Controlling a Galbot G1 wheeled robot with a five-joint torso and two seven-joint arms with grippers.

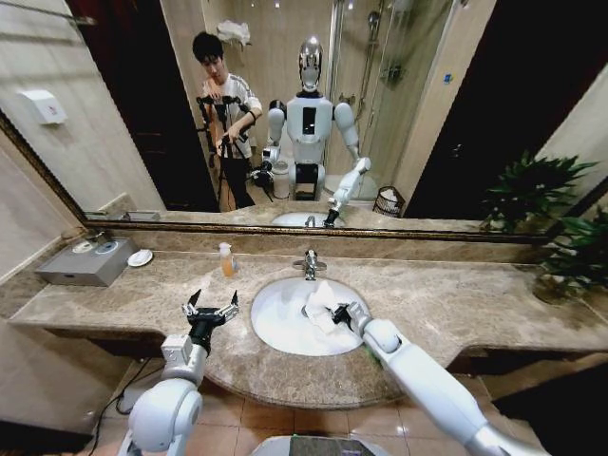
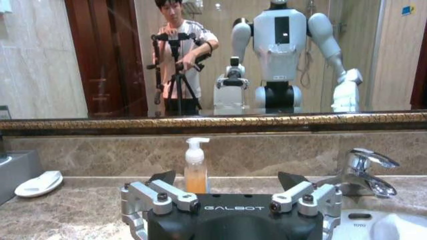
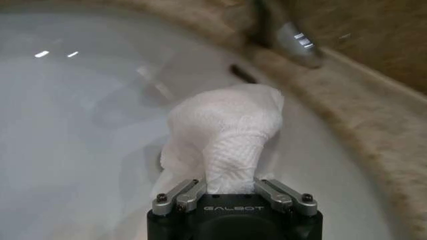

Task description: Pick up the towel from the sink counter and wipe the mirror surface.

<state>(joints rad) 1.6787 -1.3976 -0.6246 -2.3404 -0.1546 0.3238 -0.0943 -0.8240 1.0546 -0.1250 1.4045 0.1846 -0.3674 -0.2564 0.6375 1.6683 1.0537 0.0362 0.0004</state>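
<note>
The white rumpled towel (image 1: 321,302) hangs over the white oval basin (image 1: 280,323) of the marble sink counter (image 1: 456,304). My right gripper (image 1: 340,314) is shut on the towel (image 3: 223,132), whose bunched end sticks out past the fingers, just above the basin (image 3: 73,115) and short of the chrome tap (image 3: 293,40). My left gripper (image 1: 211,309) hovers open over the counter left of the basin, holding nothing. The mirror (image 1: 380,104) with its dark bronze frame rises behind the counter. The mirror (image 2: 100,55) also faces the open left gripper (image 2: 227,180).
A soap pump bottle (image 1: 226,260) stands behind the left gripper, near the tap (image 1: 310,264). A grey tissue box (image 1: 84,262) and small white dish (image 1: 140,257) sit far left. A potted plant (image 1: 570,256) stands far right. A person with a tripod shows in the mirror.
</note>
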